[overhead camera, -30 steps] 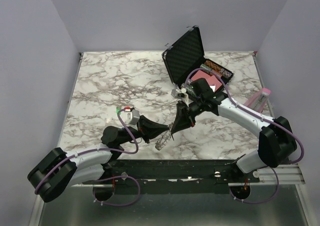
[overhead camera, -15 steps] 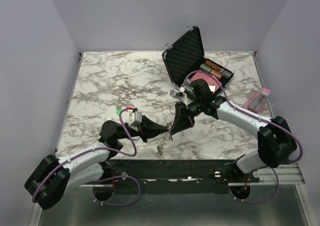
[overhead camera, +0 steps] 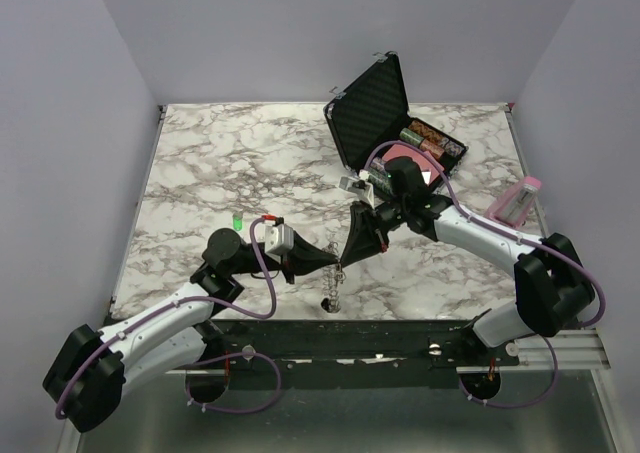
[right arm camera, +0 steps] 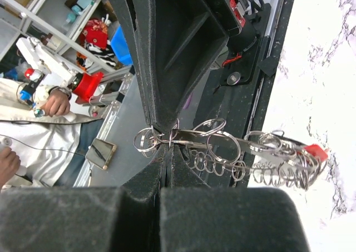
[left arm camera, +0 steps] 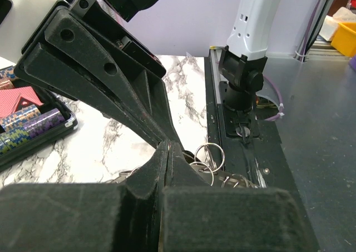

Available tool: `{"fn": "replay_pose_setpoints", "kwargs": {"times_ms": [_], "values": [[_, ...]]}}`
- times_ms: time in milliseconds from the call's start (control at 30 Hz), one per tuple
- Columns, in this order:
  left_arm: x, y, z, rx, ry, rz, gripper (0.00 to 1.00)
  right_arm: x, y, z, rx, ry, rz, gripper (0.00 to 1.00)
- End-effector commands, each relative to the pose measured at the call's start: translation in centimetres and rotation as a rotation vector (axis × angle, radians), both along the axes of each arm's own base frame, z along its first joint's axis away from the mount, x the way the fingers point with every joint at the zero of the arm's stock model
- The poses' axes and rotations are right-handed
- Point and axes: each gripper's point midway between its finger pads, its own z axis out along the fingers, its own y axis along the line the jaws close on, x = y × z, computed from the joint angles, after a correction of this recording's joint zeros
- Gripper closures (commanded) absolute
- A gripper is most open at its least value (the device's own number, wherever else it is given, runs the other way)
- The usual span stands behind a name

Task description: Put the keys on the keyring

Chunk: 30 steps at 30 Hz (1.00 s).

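The keyring [overhead camera: 330, 289] was up off the worktop [overhead camera: 220, 163], dangling as a thin chain just below the spot where the two tools met, close to the near edge. From the right wrist view the whole bunch trailed away sideways from the pinch: small rings first, then the keys [right arm camera: 247, 144], with a red head [right arm camera: 315, 152] at the far end and the chain coiled underneath. So the long axis ran across the fingertips, not straight out from them.

Both tools were squeezed shut, tip to tip. The right tool [right arm camera: 165, 152] looked clamped on the end of a silver key. The left tool [left arm camera: 167, 152] looked clamped on a small ring right beside it. Neither arm was nearer, since both were touching the bunch, so my guess is that any threading had to happen right at that crowded pinch.

Hard bits: each wrist camera's own fingers blocked the actual contact, so I couldn't swear which tool had what. I also couldn't tell how many keys were on, though I saw what looked like a black-headed one at the bottom. An open black case [overhead camera: 375, 108] sat well apart at the back.
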Motion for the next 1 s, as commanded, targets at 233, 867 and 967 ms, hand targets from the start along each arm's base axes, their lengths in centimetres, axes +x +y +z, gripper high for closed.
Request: {"fn": "replay_pose_setpoints", "kwargs": {"times_ms": [233, 867, 967], "values": [[0.2, 0.4, 0.3, 0.018, -0.054, 0.016, 1.0, -1.3, -0.8, 1.4, 0.064, 0.004, 0.088, 0.97], [9.0, 5.7, 3.8, 0.16, 0.405, 0.599, 1.0, 9.1, -5.6, -0.2, -0.161, -0.475, -0.419, 0.4], [11.1, 6.4, 4.5, 0.154, 0.449, 0.676, 1.0, 8.9, -6.1, 0.2, -0.128, -0.477, -0.431, 0.39]]}}
